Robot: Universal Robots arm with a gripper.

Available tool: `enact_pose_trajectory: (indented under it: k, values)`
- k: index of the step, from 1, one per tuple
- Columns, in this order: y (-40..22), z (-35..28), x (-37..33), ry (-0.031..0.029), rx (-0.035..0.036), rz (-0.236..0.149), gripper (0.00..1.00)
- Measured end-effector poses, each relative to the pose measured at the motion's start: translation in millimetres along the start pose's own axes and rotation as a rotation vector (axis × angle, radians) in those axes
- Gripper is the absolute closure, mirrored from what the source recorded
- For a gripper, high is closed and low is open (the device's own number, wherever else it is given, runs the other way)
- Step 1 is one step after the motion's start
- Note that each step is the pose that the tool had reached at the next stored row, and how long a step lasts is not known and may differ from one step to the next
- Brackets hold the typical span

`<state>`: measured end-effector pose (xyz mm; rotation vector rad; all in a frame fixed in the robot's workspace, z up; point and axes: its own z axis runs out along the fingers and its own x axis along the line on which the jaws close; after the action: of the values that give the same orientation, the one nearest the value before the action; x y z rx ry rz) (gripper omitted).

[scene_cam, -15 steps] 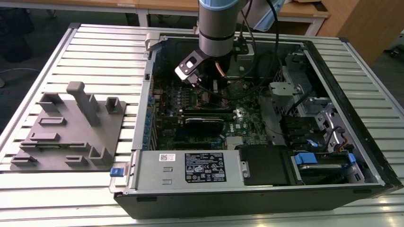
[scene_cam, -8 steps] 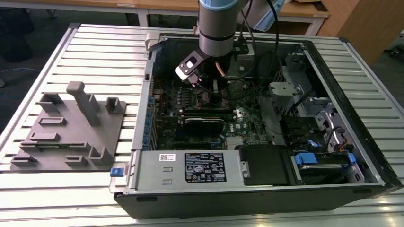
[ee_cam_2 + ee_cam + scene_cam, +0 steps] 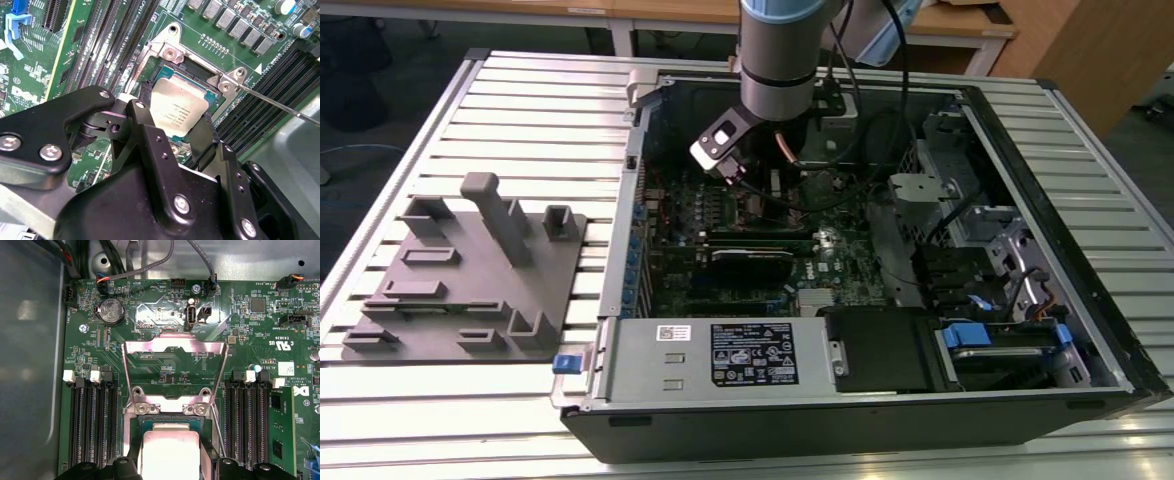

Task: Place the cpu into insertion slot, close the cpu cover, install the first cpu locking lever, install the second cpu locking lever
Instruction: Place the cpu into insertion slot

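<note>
Pincer [image 3: 176,112] pinches cpu [image 3: 182,105] at insertion slot [image 3: 197,70], 12 o'clock inside case [image 3: 720,440] in exterior view; cpu cover [image 3: 175,345] open, locking lever [image 3: 280,106] unlatched.

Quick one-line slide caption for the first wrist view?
End effector holds the cpu at the insertion slot; the cpu cover lies flipped open.

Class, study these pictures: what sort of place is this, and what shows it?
Probably a robotics lab's assembly bench. A robot arm reaches into an open computer case lying on a slatted metal table, its claw holding the cpu over the motherboard. Wooden desks stand behind.
</note>
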<state>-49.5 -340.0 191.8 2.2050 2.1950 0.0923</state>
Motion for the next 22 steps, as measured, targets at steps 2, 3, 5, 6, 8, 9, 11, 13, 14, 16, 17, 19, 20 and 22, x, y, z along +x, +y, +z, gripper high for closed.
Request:
enact_pose_trajectory:
  k: [2,3,5,6,8,9,11,13,14,16,17,19,20,22]
  values:
    - [0.0,0.1,0.1,0.0002,-0.0001,0.0,0.46]
    - [0.0,0.1,0.1,0.0002,-0.0001,0.0,0.46]
    - [0.0,0.1,0.0,0.0002,-0.0001,0.0,0.46]
    - [0.0,0.2,0.1,0.0003,-0.0002,0.0,0.46]
    - [0.0,0.2,0.1,0.0002,-0.0001,0.0,0.46]
    - [0.0,0.2,0.1,0.0003,-0.0002,0.0,0.46]
    - [0.0,0.2,0.0,0.0002,-0.0002,0.0,0.46]
    - [0.0,0.3,0.1,0.0002,-0.0002,0.0,0.46]
    - [0.0,0.3,0.1,0.0002,-0.0002,0.0,0.46]
    - [0.0,0.3,0.0,0.0002,-0.0001,0.0,0.46]
    - [0.0,0.3,0.0,0.0002,-0.0001,0.0,0.46]
    - [0.0,0.4,0.1,0.0003,-0.0001,0.0,0.46]
    - [0.0,0.4,0.1,0.0003,-0.0002,0.0,0.46]
    - [0.1,0.7,0.2,0.0011,-0.0007,0.0,0.45]
